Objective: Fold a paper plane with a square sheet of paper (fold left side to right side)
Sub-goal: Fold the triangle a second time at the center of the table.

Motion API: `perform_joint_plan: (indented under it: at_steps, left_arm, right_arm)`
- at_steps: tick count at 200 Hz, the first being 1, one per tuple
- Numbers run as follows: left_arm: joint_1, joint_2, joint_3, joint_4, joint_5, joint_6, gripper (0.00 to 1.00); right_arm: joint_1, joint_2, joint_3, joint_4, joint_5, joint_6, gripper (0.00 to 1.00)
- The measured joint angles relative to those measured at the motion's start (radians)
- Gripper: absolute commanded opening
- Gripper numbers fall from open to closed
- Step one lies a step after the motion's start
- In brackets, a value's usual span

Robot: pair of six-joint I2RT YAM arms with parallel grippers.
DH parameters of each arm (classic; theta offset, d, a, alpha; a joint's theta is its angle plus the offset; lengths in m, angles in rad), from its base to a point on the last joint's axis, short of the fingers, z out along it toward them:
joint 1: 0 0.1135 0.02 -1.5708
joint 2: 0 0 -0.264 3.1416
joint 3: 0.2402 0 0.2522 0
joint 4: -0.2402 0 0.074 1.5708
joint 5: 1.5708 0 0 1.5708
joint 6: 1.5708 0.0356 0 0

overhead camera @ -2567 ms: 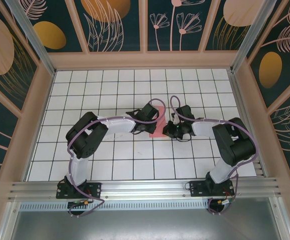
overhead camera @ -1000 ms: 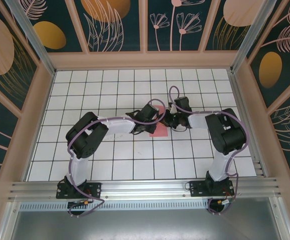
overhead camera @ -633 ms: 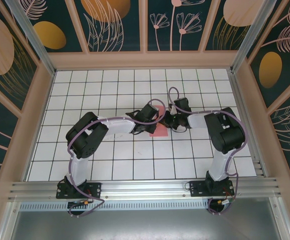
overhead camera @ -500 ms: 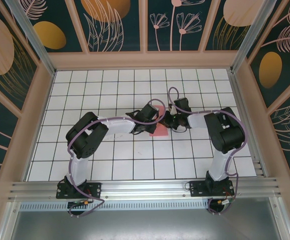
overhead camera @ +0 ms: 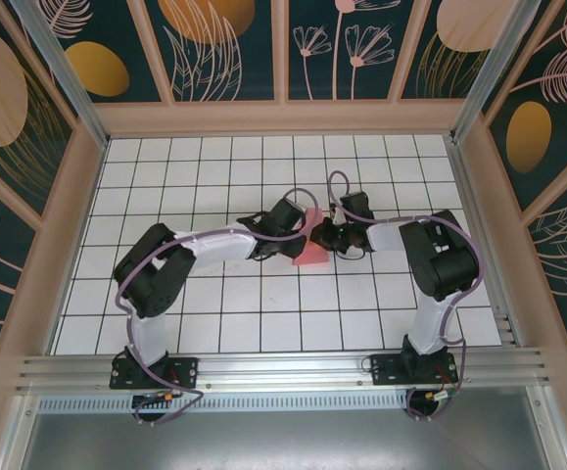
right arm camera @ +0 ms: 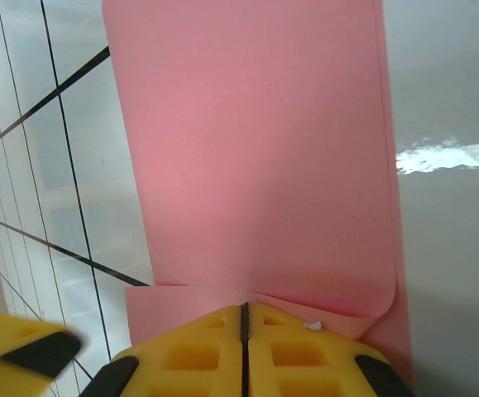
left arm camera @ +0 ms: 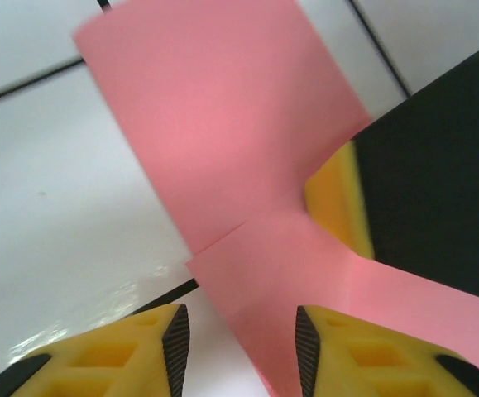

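From above, we see the sheet [overhead camera: 311,253] on the table [overhead camera: 214,294], lying between the left gripper [overhead camera: 297,235] and the right gripper [overhead camera: 330,238], both at its edges. On the left wrist view, our jaws stand part-open and empty, with the sheet running ahead. On the right wrist view, the right gripper is closed tight, its tip on the sheet's near edge, and the sheet's length runs straight ahead.

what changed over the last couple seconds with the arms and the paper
The left tool opened over the pink paper, and the left arm stretched out, its elbow swinging left. The right tool moved in toward the paper early on, then held still, shut and pressed on it. The paper lies in the same spot.
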Motion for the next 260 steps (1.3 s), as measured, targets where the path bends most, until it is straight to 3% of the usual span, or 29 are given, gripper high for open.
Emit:
perform_joint_plan:
  at_steps: [33, 53, 91, 136, 260]
  left_arm:
    - [0.0, -0.119, -0.034, 0.0, 0.015, 0.0, 0.47]
    - [0.0, -0.155, -0.075, 0.029, 0.097, -0.002, 0.47]
    - [0.0, -0.124, -0.119, 0.103, 0.299, -0.029, 0.47]
    - [0.0, -0.037, -0.112, 0.153, 0.407, -0.045, 0.47]
    - [0.0, 0.04, -0.098, 0.164, 0.38, -0.046, 0.47]
  right_arm:
    - [0.0, 0.0, 0.0, 0.001, -0.002, 0.0, 0.1]
    - [-0.001, 0.0, 0.0, 0.001, -0.003, 0.0, 0.1]
    - [-0.001, 0.0, 0.0, 0.001, -0.003, 0.0, 0.1]
    - [-0.001, 0.0, 0.0, 0.001, -0.003, 0.0, 0.1]
    - [-0.001, 0.0, 0.0, 0.0, -0.003, -0.004, 0.11]
